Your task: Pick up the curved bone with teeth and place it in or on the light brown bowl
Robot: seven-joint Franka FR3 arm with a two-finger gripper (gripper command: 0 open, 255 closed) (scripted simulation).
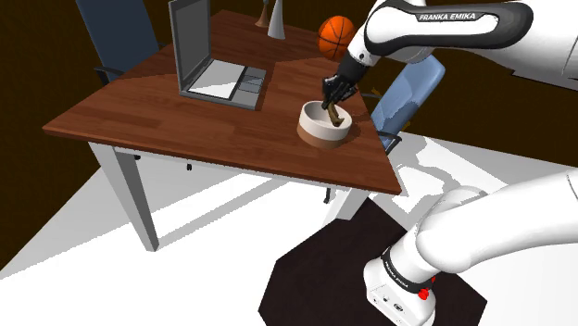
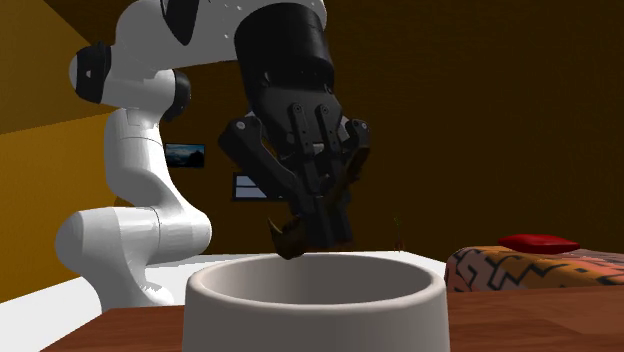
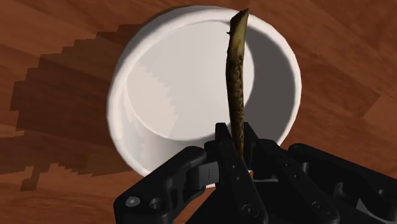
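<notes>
A thin, curved brown bone (image 3: 236,76) is clasped between my black fingers, and my gripper (image 3: 238,149) is shut on it. The bone hangs just above the inside of a round bowl (image 3: 137,137) with a pale rim. In the shoulder view the gripper (image 1: 334,93) hovers over the bowl (image 1: 315,132), which has a light brown base, near the wooden table's front right corner, and the bone (image 1: 332,113) points down into it. In the second exterior view the bone's dark tip (image 2: 292,240) sits just above the bowl's rim (image 2: 315,290), under the gripper (image 2: 315,225).
An open laptop (image 1: 206,65) stands on the wooden table (image 1: 139,116) at the shoulder view's left of the bowl. An orange basketball (image 1: 335,37) and a pale vase (image 1: 276,20) sit at the far edge. A blue chair (image 1: 408,97) stands beside the table's right corner.
</notes>
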